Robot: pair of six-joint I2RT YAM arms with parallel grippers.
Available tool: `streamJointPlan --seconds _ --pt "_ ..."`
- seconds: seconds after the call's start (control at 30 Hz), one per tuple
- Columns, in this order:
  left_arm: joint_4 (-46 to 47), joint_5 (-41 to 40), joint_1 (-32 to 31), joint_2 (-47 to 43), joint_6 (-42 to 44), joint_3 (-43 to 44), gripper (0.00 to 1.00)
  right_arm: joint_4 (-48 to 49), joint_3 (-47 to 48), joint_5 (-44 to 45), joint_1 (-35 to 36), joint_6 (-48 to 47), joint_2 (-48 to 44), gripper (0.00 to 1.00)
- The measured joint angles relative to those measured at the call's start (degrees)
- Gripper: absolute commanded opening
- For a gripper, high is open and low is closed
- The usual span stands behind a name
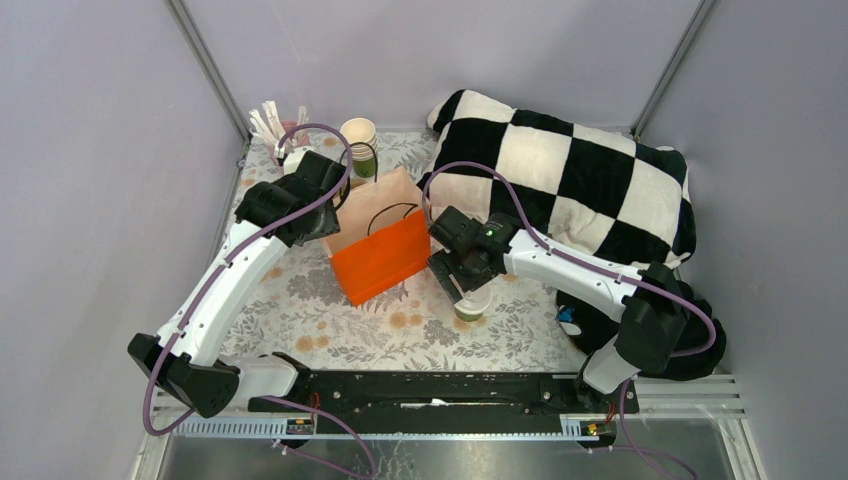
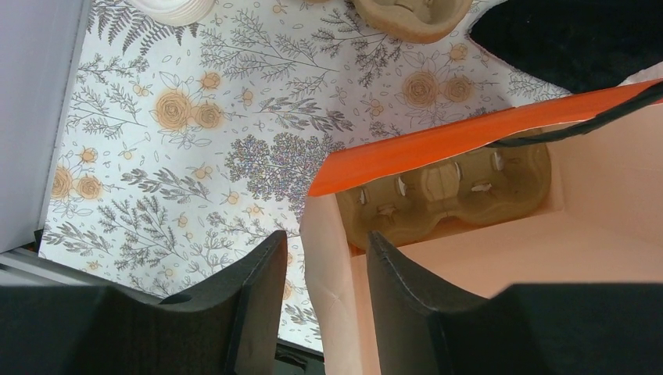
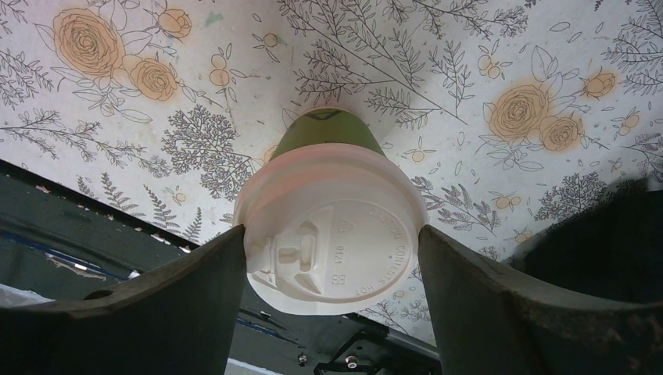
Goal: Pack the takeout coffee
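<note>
Floral tablecloth (image 1: 300, 300) under everything. Your right gripper (image 3: 332, 238) presses its fingers against both sides of the white lid of the takeout coffee (image 3: 328, 141), standing just right of the orange bag (image 1: 385, 255). Your left gripper (image 2: 324, 262) straddles one bag wall, fingers spread, not pinching it.

We see the left gripper (image 2: 327, 242) astride the left side wall of the orange paper bag (image 2: 469, 134), one finger outside and one inside, jaws apart. At the bag's bottom lies a pulp cup carrier (image 2: 453, 191). The bag stands on a floral tablecloth (image 2: 156, 180).
</note>
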Motion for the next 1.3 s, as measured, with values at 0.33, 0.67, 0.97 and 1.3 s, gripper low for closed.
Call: streamJointPlan --seconds 0.33,0.67,0.97,1.3 --pt "-0.17 0.04 0.02 0.0 -0.02 0.0 0.47 -0.24 0.0 -0.09 0.0 0.0 -0.02 1.0" --pt "-0.17 0.17 0.02 -0.02 0.0 0.0 0.47 -2.1 0.44 -0.85 0.0 0.02 -0.68 1.0" --pt "-0.15 0.37 0.02 -0.02 0.0 0.0 0.47 -2.36 0.44 -1.22 -0.11 0.87 -0.7 0.98" --pt "-0.15 0.37 0.02 -0.02 0.0 0.0 0.48 -2.12 0.42 -2.27 -1.27 1.09 -0.7 0.95"
